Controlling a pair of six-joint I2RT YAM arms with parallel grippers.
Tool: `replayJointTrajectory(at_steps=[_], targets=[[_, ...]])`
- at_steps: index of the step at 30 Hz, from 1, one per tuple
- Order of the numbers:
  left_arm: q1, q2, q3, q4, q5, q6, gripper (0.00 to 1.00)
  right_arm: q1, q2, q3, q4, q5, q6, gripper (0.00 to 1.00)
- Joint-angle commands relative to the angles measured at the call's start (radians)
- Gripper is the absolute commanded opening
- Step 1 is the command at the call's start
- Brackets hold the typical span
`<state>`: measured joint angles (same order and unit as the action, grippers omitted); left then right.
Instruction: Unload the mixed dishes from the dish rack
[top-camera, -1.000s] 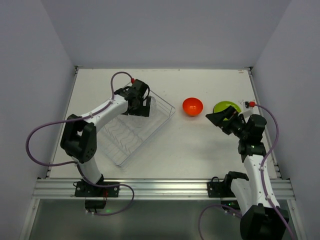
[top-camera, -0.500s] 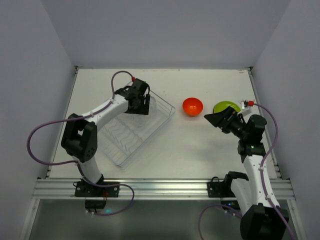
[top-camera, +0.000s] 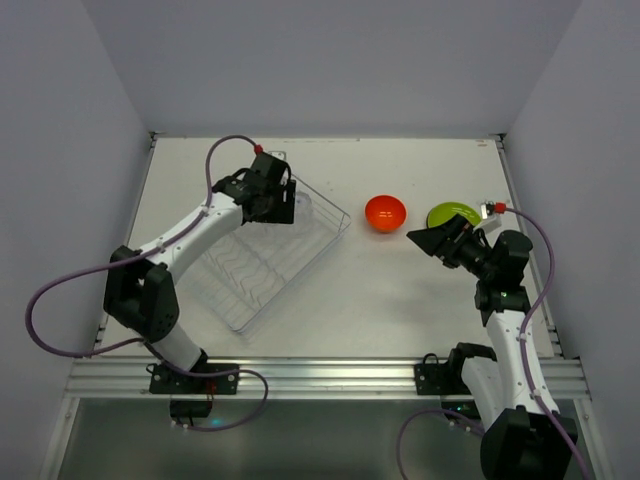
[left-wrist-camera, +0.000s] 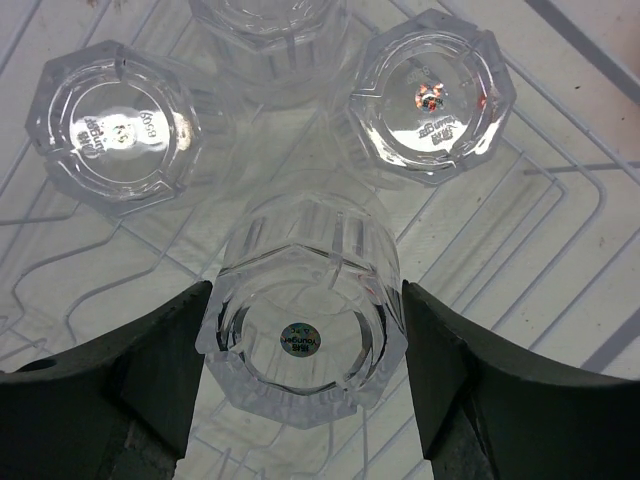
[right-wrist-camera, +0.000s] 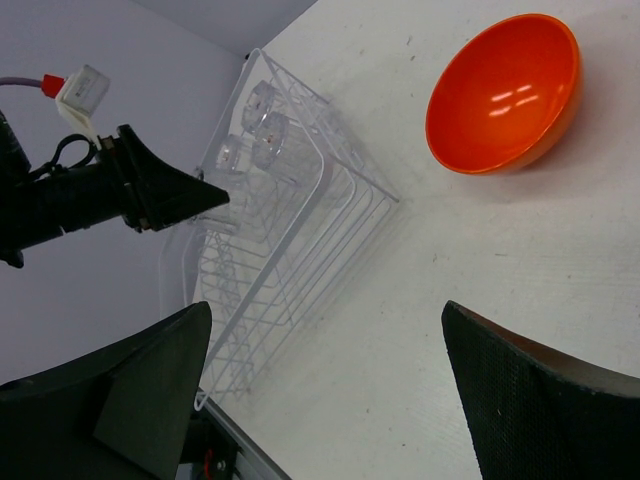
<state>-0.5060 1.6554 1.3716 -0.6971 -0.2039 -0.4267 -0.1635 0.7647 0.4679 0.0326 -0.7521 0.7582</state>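
Trouble was close: your left gripper (left-wrist-camera: 303, 290) pinched one tumbler (left-wrist-camera: 303, 345), which could have slipped and bumped the other tumblers (left-wrist-camera: 430, 95).

On my feeds the tumblers (left-wrist-camera: 300, 330) look clear, faceted and glassy, with small shiny stickers on their bases. The dish rack (right-wrist-camera: 290, 250) is an open frame of thin, whitish wires. The bowl (right-wrist-camera: 505, 95) is glossy orange-red and catches the light. The bench (right-wrist-camera: 420, 330) is matt white. The right gripper (right-wrist-camera: 327, 320) has matt black, finely pebbled fingers (right-wrist-camera: 530, 400).
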Motion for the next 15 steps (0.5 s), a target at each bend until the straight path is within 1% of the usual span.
replayJointTrajectory(at_steps=[1, 7, 10, 11, 13, 14, 15], targets=[[-0.009, -0.078, 0.033, -0.007, 0.018, 0.006, 0.00, 0.004, -0.005, -0.002, 0.041, -0.018, -0.003, 0.99], [-0.032, -0.189, 0.041, -0.012, 0.092, -0.004, 0.00, 0.004, -0.001, -0.006, 0.062, -0.041, 0.000, 0.99], [-0.063, -0.272, 0.034, 0.008, 0.098, -0.017, 0.00, 0.004, -0.005, -0.035, 0.168, -0.134, 0.039, 0.99], [-0.069, -0.295, 0.021, 0.018, 0.109, -0.021, 0.00, 0.005, -0.005, -0.060, 0.258, -0.195, 0.079, 0.99], [-0.083, -0.362, -0.002, 0.057, 0.142, -0.036, 0.00, 0.012, -0.005, -0.080, 0.349, -0.248, 0.119, 0.99], [-0.085, -0.388, -0.014, 0.071, 0.158, -0.046, 0.00, 0.027, -0.005, -0.093, 0.431, -0.292, 0.154, 0.99], [-0.091, -0.441, -0.054, 0.118, 0.196, -0.055, 0.00, 0.036, -0.005, -0.100, 0.481, -0.315, 0.173, 0.99]])
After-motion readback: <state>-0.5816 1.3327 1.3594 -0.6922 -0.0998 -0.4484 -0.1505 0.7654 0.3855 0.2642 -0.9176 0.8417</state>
